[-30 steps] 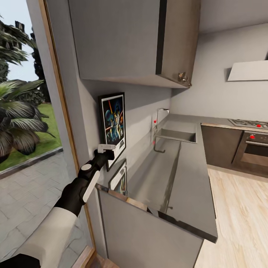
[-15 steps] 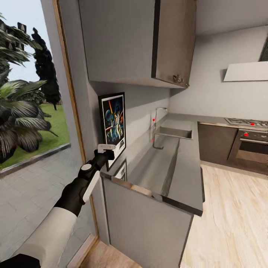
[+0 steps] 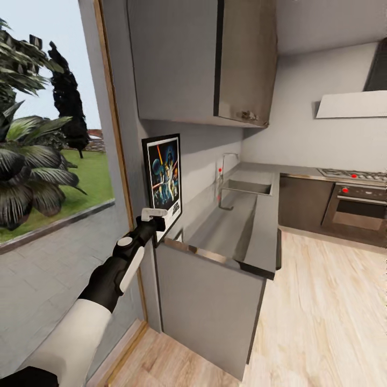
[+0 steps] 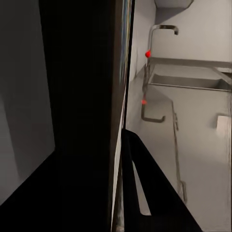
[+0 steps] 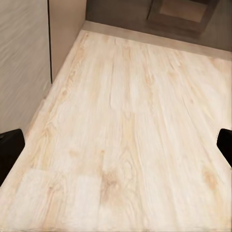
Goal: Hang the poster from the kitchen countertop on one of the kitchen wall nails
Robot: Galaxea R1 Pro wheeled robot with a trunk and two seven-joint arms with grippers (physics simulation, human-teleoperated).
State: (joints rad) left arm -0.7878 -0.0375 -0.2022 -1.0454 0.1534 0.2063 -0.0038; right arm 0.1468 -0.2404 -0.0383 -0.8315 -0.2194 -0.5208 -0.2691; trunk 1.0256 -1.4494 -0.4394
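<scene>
The upright rectangular Star Wars poster (image 3: 163,181), black-framed with a white border and colourful figures on a dark ground, is seen left of centre in the head view, held by its lower edge in the left gripper (image 3: 153,215) at the end of a black and white arm rising from the lower left of the frame. The poster is lifted clear of the long shiny grey steel countertop (image 3: 236,231), which runs from the middle of the frame toward the upper right, past an inset sink (image 3: 246,187) and a thin tap (image 3: 226,161). In the left wrist view the poster's edge (image 4: 121,116) is seen end-on, a dark finger (image 4: 145,193) lying beside it, so the grip is judged to be closed on the frame.

The right gripper (image 5: 116,145) is seen only as two dark fingertips at opposite edges of its wrist picture, spread wide above pale wooden floor (image 5: 125,121).

The carrying step is judged to be in hand. No wall nail can be made out on the grey wall (image 3: 201,156), so one must be located next, and the poster's top raised to it.
</scene>
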